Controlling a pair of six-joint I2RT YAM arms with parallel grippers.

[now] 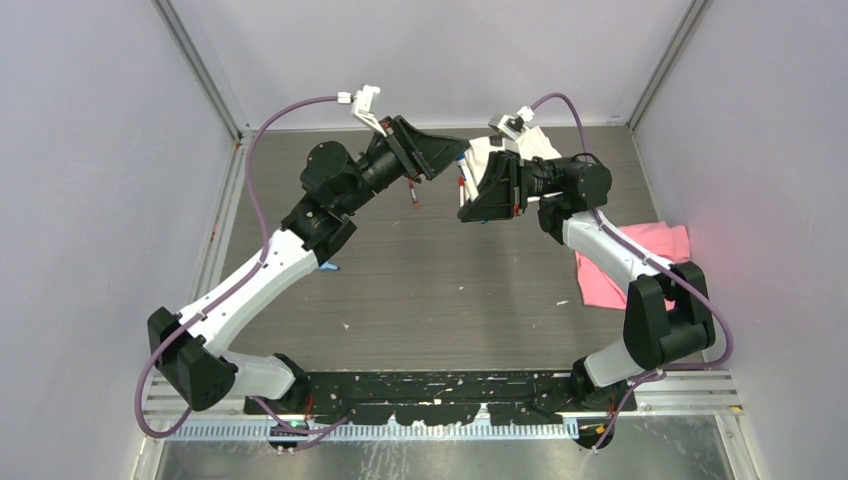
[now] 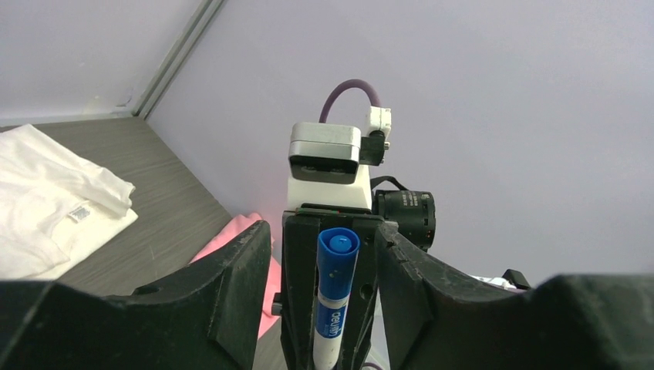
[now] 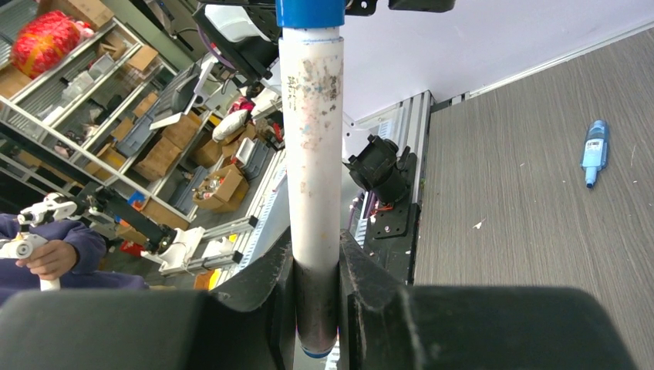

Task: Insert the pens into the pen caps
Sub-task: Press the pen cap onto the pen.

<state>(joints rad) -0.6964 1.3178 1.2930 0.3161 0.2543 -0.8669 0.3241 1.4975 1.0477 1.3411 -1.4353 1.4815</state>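
The right gripper (image 3: pixel 315 266) is clamped on the tail end of a white marker pen (image 3: pixel 311 139), held in the air above the table (image 1: pixel 430 290); its blue cap (image 2: pixel 338 243) sits on the far end, between the jaws of the left gripper (image 2: pixel 322 231), which stand partway apart, and I cannot tell whether they touch it. A light blue pen (image 3: pixel 594 153) lies on the table, well apart.

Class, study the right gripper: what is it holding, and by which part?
The right gripper holds a white-barrelled pen, clamped near one end; the opposite, blue-topped end sticks out.
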